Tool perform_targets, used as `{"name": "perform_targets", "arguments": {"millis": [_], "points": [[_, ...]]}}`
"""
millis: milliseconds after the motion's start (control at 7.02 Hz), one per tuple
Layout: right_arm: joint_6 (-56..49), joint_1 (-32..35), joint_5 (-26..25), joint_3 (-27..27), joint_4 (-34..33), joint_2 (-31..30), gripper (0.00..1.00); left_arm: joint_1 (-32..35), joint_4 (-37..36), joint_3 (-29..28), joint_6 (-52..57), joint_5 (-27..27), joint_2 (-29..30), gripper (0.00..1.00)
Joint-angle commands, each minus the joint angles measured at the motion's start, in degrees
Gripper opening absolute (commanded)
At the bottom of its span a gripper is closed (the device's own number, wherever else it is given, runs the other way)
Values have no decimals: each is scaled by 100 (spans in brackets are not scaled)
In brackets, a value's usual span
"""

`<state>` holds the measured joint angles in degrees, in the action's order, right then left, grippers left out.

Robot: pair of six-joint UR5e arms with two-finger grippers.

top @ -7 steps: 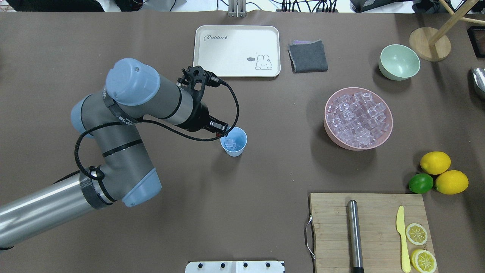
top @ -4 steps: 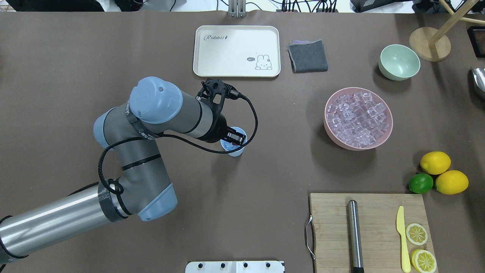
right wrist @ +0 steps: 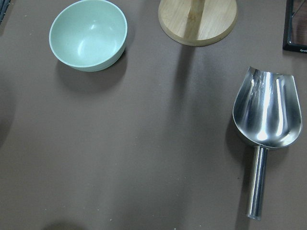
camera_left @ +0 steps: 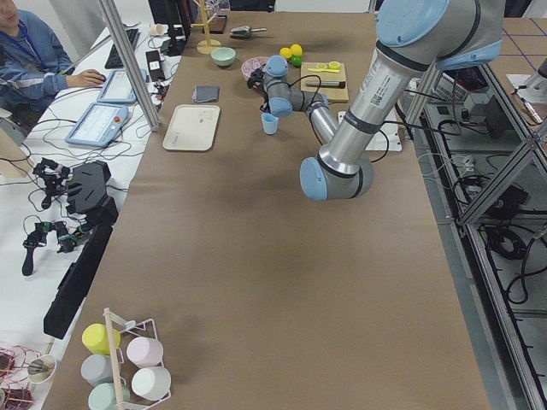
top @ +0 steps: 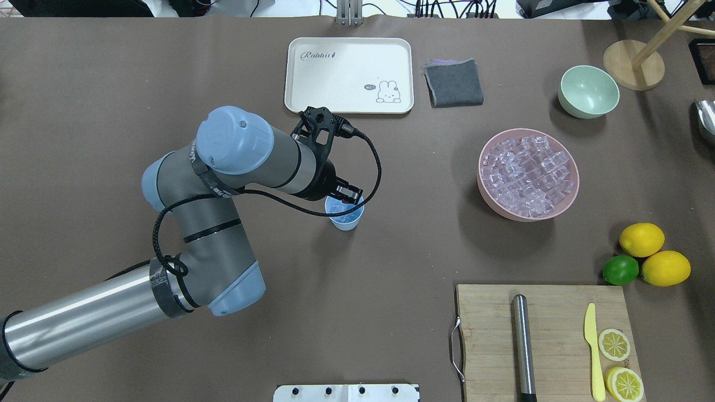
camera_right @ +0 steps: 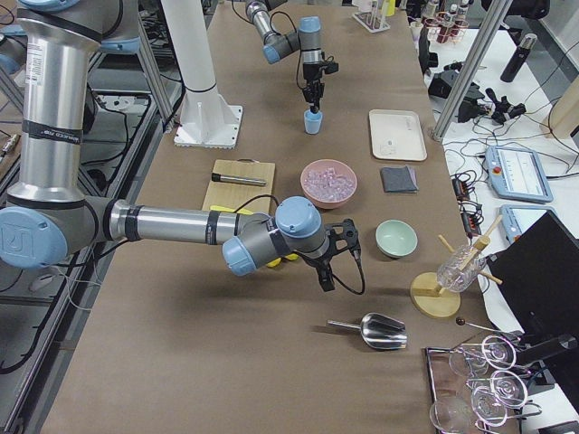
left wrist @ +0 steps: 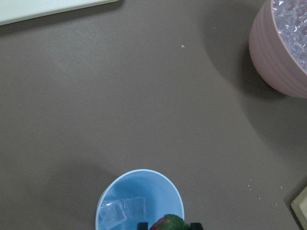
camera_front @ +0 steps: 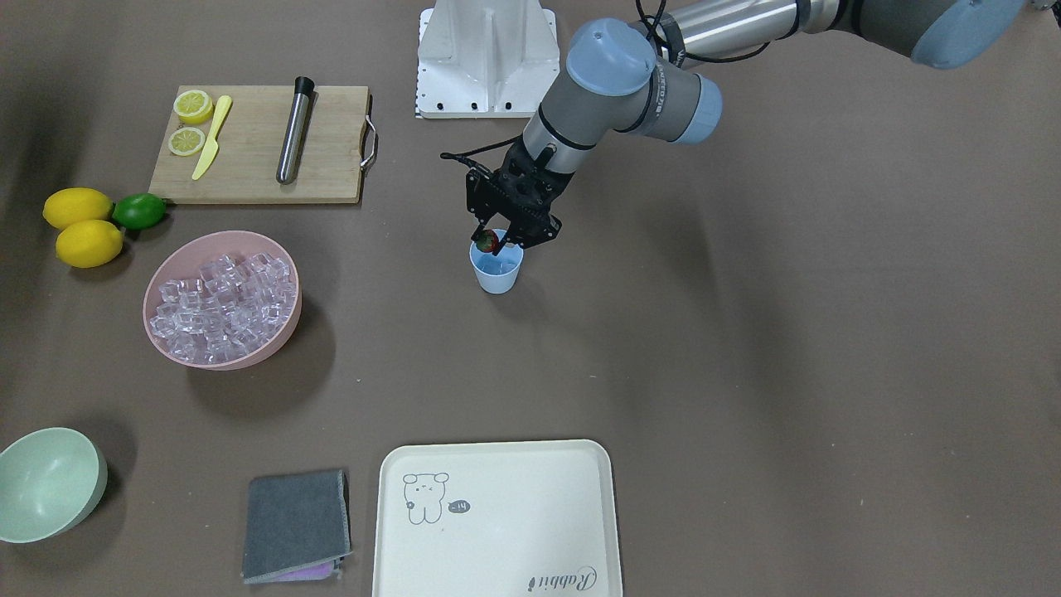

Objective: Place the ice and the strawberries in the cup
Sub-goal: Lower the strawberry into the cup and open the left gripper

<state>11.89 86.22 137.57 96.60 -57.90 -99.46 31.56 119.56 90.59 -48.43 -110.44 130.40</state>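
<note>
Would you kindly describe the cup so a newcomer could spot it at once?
From the cream tray, look toward the middle of the table, under the left claw holding a strawberry. The cup stands there: small, light blue, handleless, with ice inside, far narrower than the pink bowl or green bowl.

Overhead looks forward-down, front view faces back — both share cup (top: 346, 222); left wrist cam shows it close.

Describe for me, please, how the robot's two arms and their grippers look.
Both the left arm and the right arm are silver-grey tubes with pale blue caps on rounded joints. A black cable loops along each to the wrist. The left gripper and the right gripper are black.
</note>
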Motion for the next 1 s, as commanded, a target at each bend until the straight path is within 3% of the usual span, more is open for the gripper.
{"name": "perform_targets", "arguments": {"millis": [0, 142, 285, 427, 855], "points": [[-11, 0, 7, -1, 7, -4, 100, 114, -3, -41, 97, -12, -14, 0], [-12, 0, 7, 8, 7, 5, 100, 79, 6, -41, 36, -12, -40, 0], [-12, 0, -2, 8, 7, 31, 100, 44, 14, -24, -43, -12, -41, 33], [-20, 0, -2, -1, 7, 49, 100, 44, 23, 20, -61, -21, -49, 96], [-38, 0, 7, 8, 7, 32, 100, 44, -20, 512, -70, -30, -462, 97]]}}
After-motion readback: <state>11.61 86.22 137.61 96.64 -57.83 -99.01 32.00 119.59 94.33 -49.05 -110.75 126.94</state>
